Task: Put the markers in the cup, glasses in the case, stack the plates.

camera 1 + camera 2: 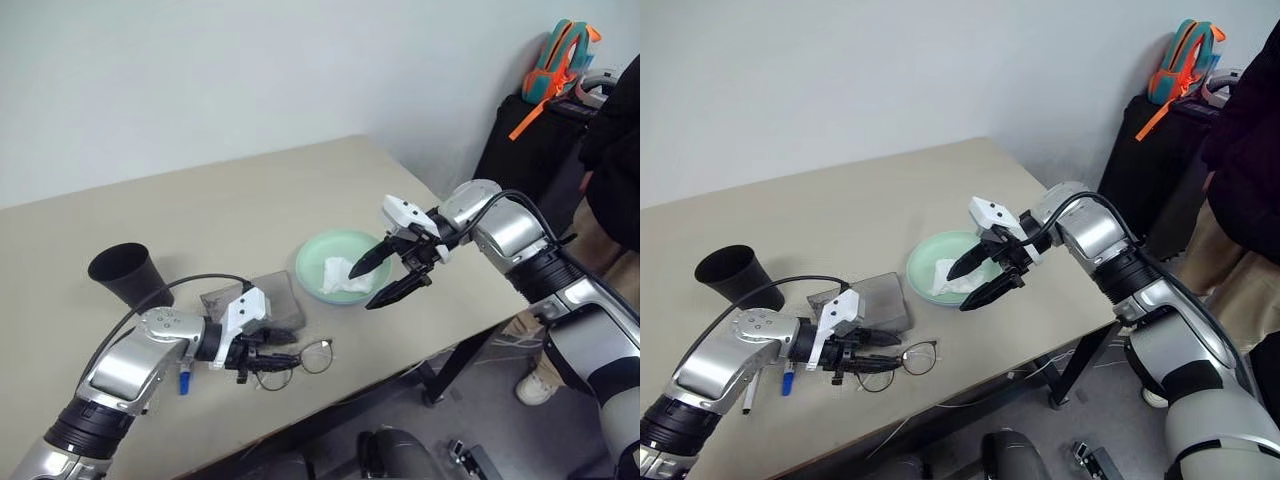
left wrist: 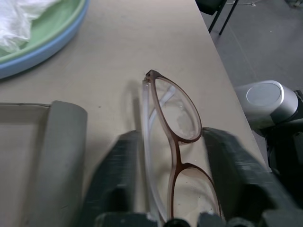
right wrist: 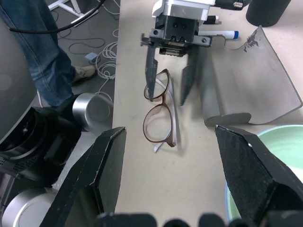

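- With its fingers straddling the glasses (image 3: 160, 111), the left end effector (image 3: 168, 85) stands partly open; whether it grips yet, I cannot tell.
- Glasses lie on the bench (image 1: 200, 215) beside the open case (image 3: 255, 75): light, thin, fragile; best held at the frame, sparing the lenses.
- Right end effector (image 1: 390, 272) hovers wide open, empty, over the stacked plates (image 1: 322, 250).

Folded glasses (image 3: 160, 113) beside open case (image 3: 251, 80)
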Robot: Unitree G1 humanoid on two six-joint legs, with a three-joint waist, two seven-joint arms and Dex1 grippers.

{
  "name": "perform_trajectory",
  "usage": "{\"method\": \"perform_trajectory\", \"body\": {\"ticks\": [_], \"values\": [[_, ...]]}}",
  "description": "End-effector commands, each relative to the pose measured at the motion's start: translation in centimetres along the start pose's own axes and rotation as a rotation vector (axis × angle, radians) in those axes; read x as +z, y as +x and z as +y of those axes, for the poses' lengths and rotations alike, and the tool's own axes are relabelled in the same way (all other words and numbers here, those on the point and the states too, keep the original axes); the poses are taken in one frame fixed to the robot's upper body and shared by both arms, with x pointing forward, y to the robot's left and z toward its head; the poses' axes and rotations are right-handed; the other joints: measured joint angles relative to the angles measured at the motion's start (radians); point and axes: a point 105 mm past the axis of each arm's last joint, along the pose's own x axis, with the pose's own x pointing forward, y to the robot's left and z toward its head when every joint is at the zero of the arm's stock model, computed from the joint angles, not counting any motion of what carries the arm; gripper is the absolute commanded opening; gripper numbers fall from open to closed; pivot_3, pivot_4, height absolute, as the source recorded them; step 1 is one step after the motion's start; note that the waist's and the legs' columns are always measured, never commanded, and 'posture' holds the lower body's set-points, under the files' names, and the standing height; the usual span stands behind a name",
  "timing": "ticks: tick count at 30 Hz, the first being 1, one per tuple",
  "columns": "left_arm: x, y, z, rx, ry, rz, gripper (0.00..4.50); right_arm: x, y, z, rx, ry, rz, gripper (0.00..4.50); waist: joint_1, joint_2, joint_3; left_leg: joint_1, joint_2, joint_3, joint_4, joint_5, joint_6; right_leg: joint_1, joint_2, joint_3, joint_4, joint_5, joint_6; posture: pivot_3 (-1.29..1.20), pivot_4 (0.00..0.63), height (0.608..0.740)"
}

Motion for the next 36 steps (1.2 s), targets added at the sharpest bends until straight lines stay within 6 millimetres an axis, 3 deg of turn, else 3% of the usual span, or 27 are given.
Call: {"method": "perform_trajectory", "body": {"ticks": [1, 3, 4, 13, 19, 24, 29, 36], "values": [[0.5, 0.2, -0.2, -0.018, 0.033, 0.0, 0.89, 1.2, -0.6, -0.2, -0.021, -0.054, -0.018, 3.25, 0.0, 0.0, 0.0, 0.0, -0.001, 0.0, 0.0, 0.0, 0.0, 0.0, 0.001, 0.001, 0.0, 0.0, 0.0, 0.0, 0.0, 0.738], [0.4, 0.3, -0.4, -0.028, 0.032, 0.006, 0.12, 1.2, -0.5, -0.2, -0.021, -0.055, -0.018, 3.25, 0.0, 0.0, 0.0, 0.0, -0.002, 0.0, 0.0, 0.0, 0.0, 0.0, 0.001, 0.004, 0.001, 0.0, 0.0, 0.0, 0.0, 0.738], [0.4, 0.3, -0.4, -0.032, 0.032, 0.009, 0.05, 1.2, -0.5, -0.2, -0.02, -0.054, -0.018, 3.25, 0.0, 0.0, 0.0, 0.0, -0.002, 0.0, 0.0, 0.0, 0.0, 0.0, 0.002, 0.005, 0.001, 0.0, 0.0, 0.0, 0.0, 0.738], [0.5, 0.0, -0.3, -0.033, 0.038, 0.017, 0.05, 1.1, -0.4, -0.3, -0.027, -0.056, -0.015, 3.25, -0.001, 0.0, 0.0, 0.0, -0.005, -0.001, 0.0, 0.0, 0.0, 0.001, 0.002, 0.009, 0.001, 0.0, 0.0, 0.0, 0.0, 0.738], [2.3, -1.1, 0.5, -0.012, 0.035, -0.05, 0.05, 1.0, -0.3, -0.3, -0.028, -0.057, -0.011, 3.25, 0.0, 0.0, 0.0, 0.0, -0.007, -0.002, 0.001, 0.001, 0.001, 0.001, 0.002, 0.011, 0.002, 0.0, 0.0, 0.0, 0.0, 0.738], [4.8, -3.9, 2.2, 0.029, 0.03, -0.123, 0.05, 1.1, -0.2, -0.2, -0.017, -0.058, -0.009, 3.25, 0.0, 0.0, 0.0, -0.001, -0.008, -0.003, 0.002, 0.001, 0.002, 0.001, 0.005, 0.016, 0.002, 0.0, 0.0, 0.0, 0.0, 0.738], [4.8, -6.6, 4.5, 0.098, 0.044, -0.086, 0.05, 1.2, -0.1, -0.1, -0.011, -0.061, -0.007, 3.25, -0.002, 0.0, 0.0, 0.001, -0.01, -0.004, 0.001, 0.001, 0.002, 0.003, 0.015, 0.034, 0.002, 0.0, 0.0, 0.0, 0.0, 0.738], [5.2, -7.5, 7.7, 0.19, 0.132, -0.078, 0.05, 1.3, 0.0, -0.1, -0.006, -0.065, -0.008, 3.25, 0.001, -0.001, -0.001, 0.0, -0.013, -0.005, 0.002, 0.001, 0.002, 0.004, 0.015, 0.039, 0.003, 0.0, 0.0, 0.0, 0.0, 0.738]]}}
